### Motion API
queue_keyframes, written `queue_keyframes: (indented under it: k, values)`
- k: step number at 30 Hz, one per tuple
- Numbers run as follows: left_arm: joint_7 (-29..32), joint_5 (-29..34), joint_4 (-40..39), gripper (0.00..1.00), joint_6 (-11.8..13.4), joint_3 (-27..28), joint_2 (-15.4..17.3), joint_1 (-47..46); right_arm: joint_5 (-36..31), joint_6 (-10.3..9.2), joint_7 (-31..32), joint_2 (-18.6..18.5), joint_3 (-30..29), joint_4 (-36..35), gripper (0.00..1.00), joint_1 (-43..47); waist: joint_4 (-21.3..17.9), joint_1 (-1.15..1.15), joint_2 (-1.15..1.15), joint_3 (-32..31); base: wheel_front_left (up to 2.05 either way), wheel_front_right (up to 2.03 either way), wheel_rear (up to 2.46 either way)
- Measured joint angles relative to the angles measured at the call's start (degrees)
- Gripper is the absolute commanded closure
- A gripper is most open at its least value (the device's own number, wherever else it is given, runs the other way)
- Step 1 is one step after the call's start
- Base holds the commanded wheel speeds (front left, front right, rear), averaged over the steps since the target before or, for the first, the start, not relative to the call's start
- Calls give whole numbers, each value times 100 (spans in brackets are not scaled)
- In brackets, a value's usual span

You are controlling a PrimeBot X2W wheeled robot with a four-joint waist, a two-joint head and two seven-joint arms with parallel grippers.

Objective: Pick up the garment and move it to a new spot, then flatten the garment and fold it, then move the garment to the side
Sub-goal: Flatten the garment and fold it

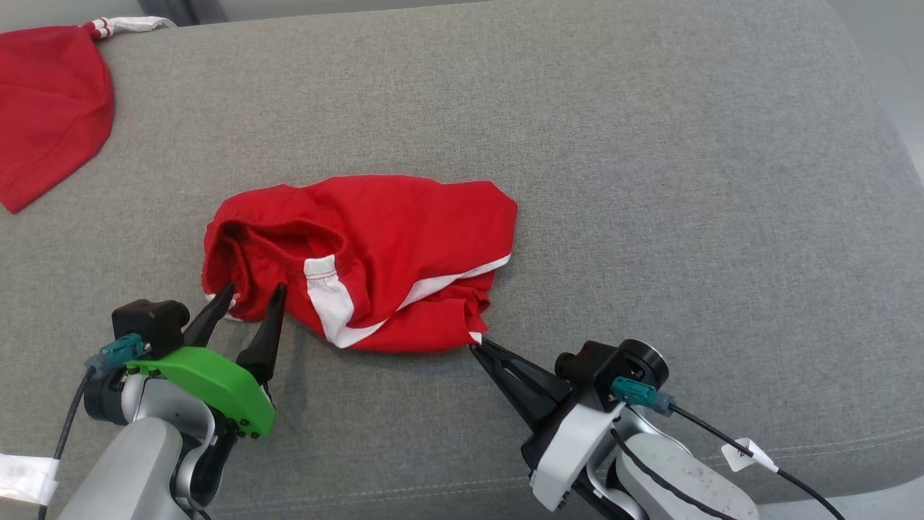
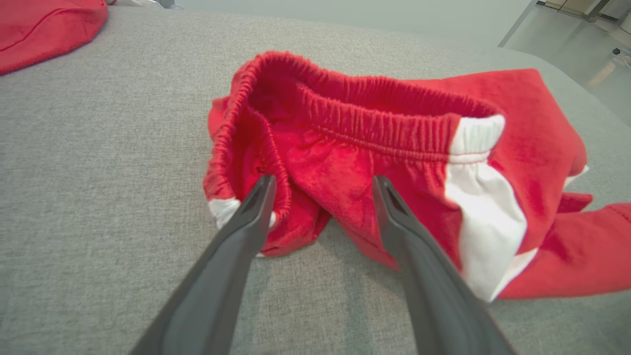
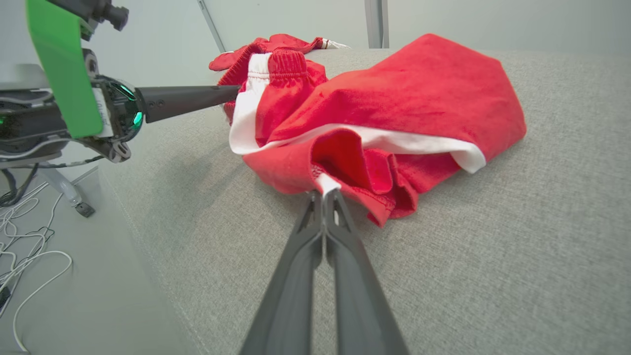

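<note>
Pinches, with the right gripper (image 1: 474,347), fingers pressed tight together, a small white hem corner of the red fabric shorts with white side panels (image 1: 404,238), low and right of centre in the head view. Holds the left gripper (image 1: 255,290) splayed wide and empty at lower left, tips over the near edge of the shorts just below the gathered elastic waistband (image 2: 355,123), nothing clamped yet. Finds the shorts crumpled mid-frame on the grey upholstered surface (image 1: 650,144), waist opening gaping to the left. Judges the cloth light, limp and soft: likely to sag and double over when lifted, not fragile. Favours the thick waistband and hem corners as holds. Notes a second red garment (image 1: 50,108) at upper left, well apart.
</note>
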Motion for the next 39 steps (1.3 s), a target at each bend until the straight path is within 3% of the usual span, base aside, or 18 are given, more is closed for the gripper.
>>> queue_keyframes:
  k: [18,19,21,22,23,24,32,33,35,36,37,39]
  values:
    - [44,240,601,0,-63,-158,205,-254,57,0,0,-62,38,1,100,-5,71,0,0,17,0,0,0]
    - [105,240,648,8,-80,-186,208,-256,58,0,0,-63,43,1,100,-5,72,0,0,13,0,0,0]
    - [153,243,745,52,-105,-259,220,-257,58,0,0,-65,59,4,100,-5,70,0,0,2,0,0,0]
    - [153,247,780,38,-105,-274,227,-257,58,0,0,-64,79,8,100,-6,67,0,0,-10,0,0,0]
    - [154,305,800,14,-105,-310,258,-259,59,0,0,-63,79,5,100,-6,61,0,0,-21,0,0,0]
    - [154,358,816,0,-110,-327,289,-269,59,0,0,-65,78,5,100,-6,57,0,0,-26,0,0,0]
    - [287,504,1060,0,-155,-526,408,-494,111,0,0,-85,86,7,100,-6,53,0,0,-27,0,0,0]
    - [288,553,1100,2,-156,-546,411,-496,111,0,0,-83,90,7,100,-6,50,0,0,-25,0,0,0]
    - [338,576,1172,32,-157,-583,421,-504,115,0,0,-81,99,7,100,-6,39,0,0,-21,0,0,0]
    - [358,582,1214,32,-162,-613,433,-509,115,0,0,-82,101,7,100,-6,32,0,0,-19,0,0,0]
    - [380,600,1252,46,-164,-635,446,-510,116,0,0,-82,101,7,100,-6,25,0,0,-18,0,0,0]
    - [387,644,1306,57,-182,-665,494,-515,116,0,0,-82,103,5,100,-6,9,0,0,-13,0,0,0]
